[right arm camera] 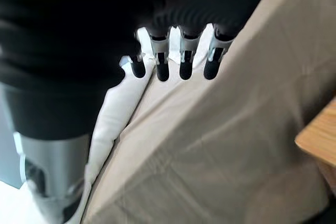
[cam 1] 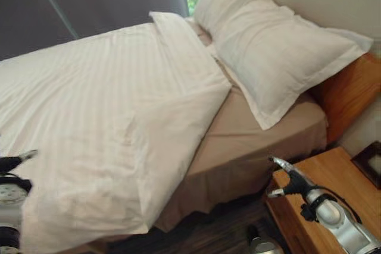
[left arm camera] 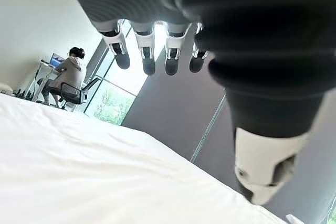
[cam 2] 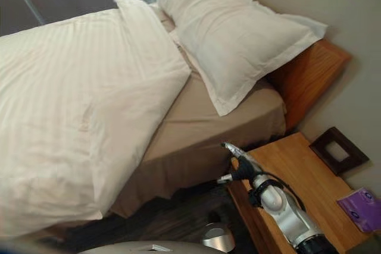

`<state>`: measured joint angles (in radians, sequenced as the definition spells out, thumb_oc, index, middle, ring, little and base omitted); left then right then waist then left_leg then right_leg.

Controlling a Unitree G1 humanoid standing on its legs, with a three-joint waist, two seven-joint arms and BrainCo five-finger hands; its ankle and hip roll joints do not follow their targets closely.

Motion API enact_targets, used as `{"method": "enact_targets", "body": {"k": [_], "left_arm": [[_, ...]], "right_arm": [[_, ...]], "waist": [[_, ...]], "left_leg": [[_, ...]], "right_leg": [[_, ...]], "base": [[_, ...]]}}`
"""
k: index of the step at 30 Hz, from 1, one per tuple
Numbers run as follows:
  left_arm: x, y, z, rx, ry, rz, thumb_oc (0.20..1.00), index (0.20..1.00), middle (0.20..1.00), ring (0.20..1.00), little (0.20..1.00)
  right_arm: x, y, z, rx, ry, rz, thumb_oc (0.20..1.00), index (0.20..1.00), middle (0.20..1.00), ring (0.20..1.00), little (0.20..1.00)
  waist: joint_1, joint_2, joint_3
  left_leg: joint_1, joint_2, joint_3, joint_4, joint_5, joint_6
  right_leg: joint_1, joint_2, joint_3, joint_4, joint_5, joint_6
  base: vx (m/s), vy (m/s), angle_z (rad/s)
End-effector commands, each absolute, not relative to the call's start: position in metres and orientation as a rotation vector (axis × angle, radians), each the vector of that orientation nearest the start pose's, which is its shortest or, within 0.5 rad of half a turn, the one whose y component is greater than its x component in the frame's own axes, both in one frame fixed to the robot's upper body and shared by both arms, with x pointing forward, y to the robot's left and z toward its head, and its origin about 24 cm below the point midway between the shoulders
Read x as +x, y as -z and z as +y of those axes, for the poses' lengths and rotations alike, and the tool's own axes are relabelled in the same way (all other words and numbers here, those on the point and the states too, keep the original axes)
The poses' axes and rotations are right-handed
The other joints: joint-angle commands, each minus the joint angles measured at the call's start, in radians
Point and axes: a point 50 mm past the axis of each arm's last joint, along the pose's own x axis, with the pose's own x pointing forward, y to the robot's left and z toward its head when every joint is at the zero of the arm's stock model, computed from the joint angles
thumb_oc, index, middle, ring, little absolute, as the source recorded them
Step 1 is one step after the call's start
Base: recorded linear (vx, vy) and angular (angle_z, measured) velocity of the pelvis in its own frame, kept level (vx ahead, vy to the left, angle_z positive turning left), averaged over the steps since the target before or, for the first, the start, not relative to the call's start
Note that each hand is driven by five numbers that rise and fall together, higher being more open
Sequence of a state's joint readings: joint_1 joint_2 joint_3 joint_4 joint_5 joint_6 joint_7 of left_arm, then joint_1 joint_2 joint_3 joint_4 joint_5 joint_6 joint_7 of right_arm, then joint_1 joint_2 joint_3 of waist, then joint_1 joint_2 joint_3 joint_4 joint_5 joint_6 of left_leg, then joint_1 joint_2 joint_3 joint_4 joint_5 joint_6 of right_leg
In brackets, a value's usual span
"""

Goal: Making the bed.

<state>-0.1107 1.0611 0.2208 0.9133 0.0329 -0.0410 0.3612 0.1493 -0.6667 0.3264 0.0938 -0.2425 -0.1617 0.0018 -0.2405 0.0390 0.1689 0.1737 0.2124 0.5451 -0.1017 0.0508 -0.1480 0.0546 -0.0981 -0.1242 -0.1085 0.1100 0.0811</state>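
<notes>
Striped duvet (cam 1: 101,123) is spread over the bed w/ its top corner folded back, exposing tan sheet (cam 1: 256,141); pillow (cam 1: 274,52) is propped at headboard (cam 1: 348,90). Left hand (left arm camera: 157,51) is held above the bedding and right hand by the nightstand's edge, fingers relaxed, nothing grasped, presumably ready for straightening.

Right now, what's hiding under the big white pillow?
Under the pillow you can see the tan sheet stretching out toward the bed's edge, and the white duvet lies beside it. Whatever sits directly beneath the pillow is covered, so I can't tell.
</notes>
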Motion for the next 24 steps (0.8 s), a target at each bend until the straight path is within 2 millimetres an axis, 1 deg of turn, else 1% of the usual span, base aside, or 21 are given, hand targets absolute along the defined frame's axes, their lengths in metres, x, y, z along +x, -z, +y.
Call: {"method": "enact_targets", "body": {"k": [1, 3, 4, 6, 8, 10, 11, 12, 13, 16, 20, 24], "left_arm": [[0.199, -0.161, 0.481, 1.121, -0.968, 0.282, 1.0, 1.0, 1.0, 1.0, 1.0], [0.201, -0.164, 0.481, 1.148, -0.969, 0.28, 1.0, 1.0, 1.0, 1.0, 1.0], [0.206, -0.172, 0.478, 1.215, -0.968, 0.266, 1.0, 1.0, 1.0, 1.0, 1.0], [0.214, -0.185, 0.474, 1.294, -0.967, 0.229, 1.0, 1.0, 1.0, 1.0, 1.0], [0.219, -0.194, 0.471, 1.352, -0.966, 0.212, 1.0, 1.0, 1.0, 1.0, 1.0], [0.224, -0.206, 0.467, 1.397, -0.982, 0.173, 1.0, 1.0, 1.0, 1.0, 1.0], [0.227, -0.211, 0.466, 1.408, -0.99, 0.159, 1.0, 1.0, 1.0, 1.0, 1.0], [0.227, -0.211, 0.465, 1.409, -0.99, 0.158, 1.0, 1.0, 1.0, 1.0, 1.0], [0.234, -0.226, 0.461, 1.434, -1.014, 0.111, 1.0, 1.0, 1.0, 1.0, 1.0], [0.238, -0.242, 0.458, 1.46, -1.045, 0.07, 1.0, 1.0, 1.0, 1.0, 1.0], [0.24, -0.252, 0.457, 1.495, -1.07, 0.057, 1.0, 1.0, 1.0, 1.0, 1.0], [0.243, -0.269, 0.455, 1.511, -1.111, 0.028, 1.0, 1.0, 1.0, 1.0, 1.0]], "right_arm": [[0.214, -0.017, -0.19, -0.818, -0.468, 0.008, 1.0, 1.0, 1.0, 1.0, 1.0], [0.213, -0.015, -0.19, -0.817, -0.468, 0.013, 1.0, 1.0, 1.0, 1.0, 1.0], [0.211, -0.013, -0.191, -0.82, -0.465, 0.019, 1.0, 1.0, 1.0, 1.0, 1.0], [0.211, -0.011, -0.192, -0.827, -0.463, 0.024, 1.0, 1.0, 1.0, 1.0, 1.0], [0.209, -0.008, -0.193, -0.825, -0.46, 0.037, 1.0, 1.0, 1.0, 1.0, 1.0], [0.207, -0.005, -0.193, -0.815, -0.455, 0.05, 1.0, 1.0, 1.0, 1.0, 1.0], [0.206, -0.004, -0.193, -0.811, -0.456, 0.054, 1.0, 1.0, 1.0, 1.0, 1.0], [0.207, -0.004, -0.193, -0.81, -0.455, 0.053, 1.0, 1.0, 1.0, 1.0, 1.0], [0.208, -0.002, -0.192, -0.809, -0.457, 0.057, 1.0, 1.0, 1.0, 1.0, 1.0], [0.21, 0.0, -0.189, -0.801, -0.459, 0.055, 1.0, 1.0, 1.0, 1.0, 1.0], [0.212, 0.007, -0.185, -0.754, -0.446, 0.081, 1.0, 1.0, 1.0, 1.0, 1.0], [0.214, 0.011, -0.18, -0.719, -0.451, 0.094, 1.0, 1.0, 1.0, 1.0, 1.0]], "waist": [[-0.035, -0.018, 0.023], [-0.036, -0.019, 0.029], [-0.042, -0.02, 0.043], [-0.046, -0.021, 0.058], [-0.045, -0.021, 0.063], [-0.048, -0.023, 0.074], [-0.048, -0.024, 0.079], [-0.047, -0.024, 0.078], [-0.05, -0.027, 0.097], [-0.054, -0.028, 0.114], [-0.053, -0.028, 0.136], [-0.057, -0.037, 0.154]], "left_leg": [[-0.003, 0.025, 0.01, 0.018, -0.012, -0.002], [-0.009, 0.029, 0.013, 0.017, -0.009, -0.004], [-0.026, 0.033, 0.017, 0.016, -0.003, -0.008], [-0.053, 0.038, 0.019, 0.014, 0.005, -0.013], [-0.074, 0.045, 0.023, 0.014, 0.011, -0.017], [-0.096, 0.051, 0.023, 0.014, 0.017, -0.021], [-0.105, 0.054, 0.022, 0.014, 0.019, -0.023], [-0.107, 0.054, 0.022, 0.014, 0.02, -0.023], [-0.136, 0.058, 0.018, 0.014, 0.027, -0.026], [-0.167, 0.059, 0.017, 0.014, 0.032, -0.029], [-0.211, 0.063, 0.021, 0.014, 0.044, -0.034], [-0.261, 0.074, 0.022, 0.014, 0.055, -0.041]], "right_leg": [[0.025, -0.018, -0.015, 0.021, -0.198, 0.034], [0.015, -0.016, -0.013, 0.021, -0.196, 0.035], [-0.006, -0.013, -0.008, 0.021, -0.192, 0.037], [-0.038, -0.009, -0.002, 0.021, -0.184, 0.042], [-0.062, -0.004, 0.0, 0.021, -0.178, 0.043], [-0.088, 0.001, 0.007, 0.021, -0.172, 0.044], [-0.1, 0.002, 0.008, 0.021, -0.168, 0.045], [-0.101, 0.002, 0.008, 0.021, -0.168, 0.045], [-0.131, 0.002, 0.015, 0.021, -0.157, 0.047], [-0.174, 0.006, 0.028, 0.022, -0.143, 0.049], [-0.227, 0.008, 0.035, 0.024, -0.12, 0.052], [-0.281, 0.012, 0.041, 0.023, -0.102, 0.054]], "base": [[0.02, -0.03, -0.07], [-0.02, -0.027, -0.2], [-0.08, -0.032, -0.2], [-0.1, -0.026, -0.08], [-0.06, -0.029, -0.01], [-0.06, -0.037, -0.03], [-0.04, -0.027, -0.08], [-0.08, -0.039, -0.1], [-0.1, -0.035, -0.1], [-0.09, -0.026, -0.11], [-0.05, -0.026, -0.08], [-0.06, -0.052, -0.03]]}}
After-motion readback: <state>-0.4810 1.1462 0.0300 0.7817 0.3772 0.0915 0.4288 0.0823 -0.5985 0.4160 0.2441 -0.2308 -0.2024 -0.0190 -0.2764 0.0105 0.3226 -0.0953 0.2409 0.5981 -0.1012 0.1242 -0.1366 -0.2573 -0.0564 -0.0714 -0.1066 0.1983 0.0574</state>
